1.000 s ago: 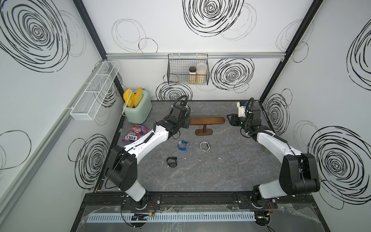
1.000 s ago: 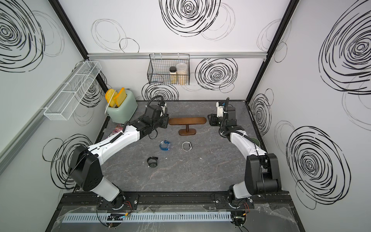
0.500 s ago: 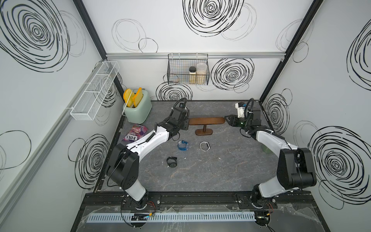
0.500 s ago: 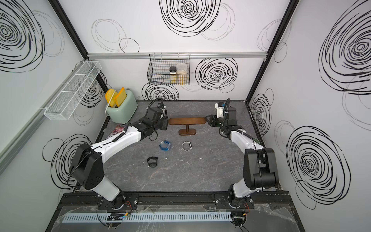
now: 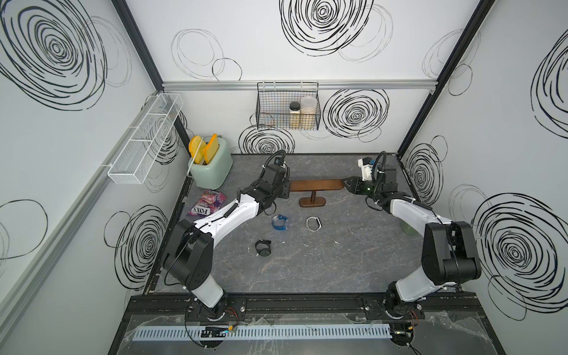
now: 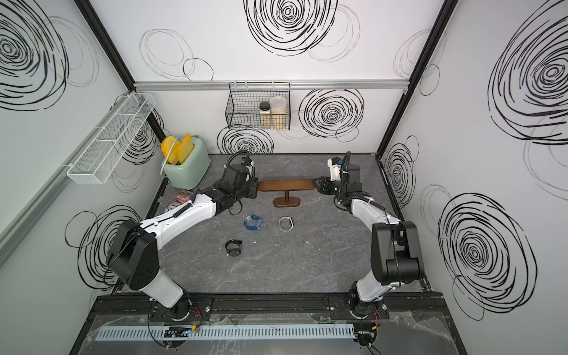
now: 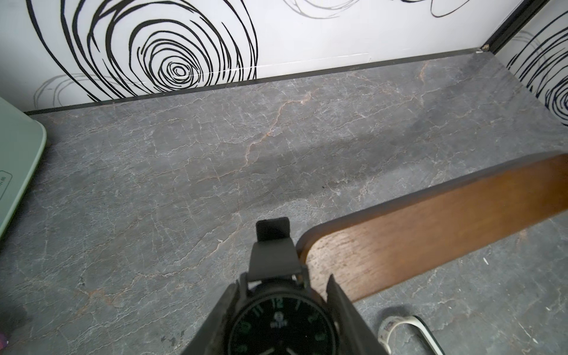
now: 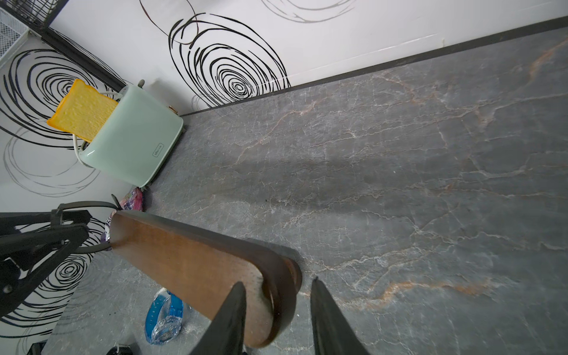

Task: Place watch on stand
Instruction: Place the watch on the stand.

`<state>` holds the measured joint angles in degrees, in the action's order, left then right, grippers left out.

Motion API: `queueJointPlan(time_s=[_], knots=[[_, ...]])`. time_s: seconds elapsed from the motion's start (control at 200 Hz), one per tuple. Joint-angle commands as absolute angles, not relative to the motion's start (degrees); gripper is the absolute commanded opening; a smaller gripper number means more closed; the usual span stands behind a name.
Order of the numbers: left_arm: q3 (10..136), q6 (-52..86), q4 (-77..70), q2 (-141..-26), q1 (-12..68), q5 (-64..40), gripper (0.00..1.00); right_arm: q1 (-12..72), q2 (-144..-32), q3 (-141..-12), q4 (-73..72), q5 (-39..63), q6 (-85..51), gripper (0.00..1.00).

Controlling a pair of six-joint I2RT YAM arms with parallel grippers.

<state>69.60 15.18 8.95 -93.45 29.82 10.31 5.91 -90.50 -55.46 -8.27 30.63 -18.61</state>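
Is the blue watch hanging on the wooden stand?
No, the blue watch lies on the table in front of the stand, apart from it.

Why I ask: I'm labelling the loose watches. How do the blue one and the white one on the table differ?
The blue watch is translucent, with a bulky clear case; the white watch is a slim opaque band. The blue watch lies nearer the left arm; the white watch sits in front of the stand's base. Both lie loose on the table, straps looped.
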Motion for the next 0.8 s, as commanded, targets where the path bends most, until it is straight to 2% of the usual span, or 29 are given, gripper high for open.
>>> queueJointPlan(time_s=[0.0,0.795], knots=[[69.4,16.2,6.3,-94.4,29.9,9.9,0.3,6.5,-91.1,-55.3,-9.7,31.5,-18.5,0.38],[70.3,17.0,4.5,-96.9,31.5,10.0,0.3,7.3,-92.1,-55.4,-9.2,31.6,-17.9,0.33]])
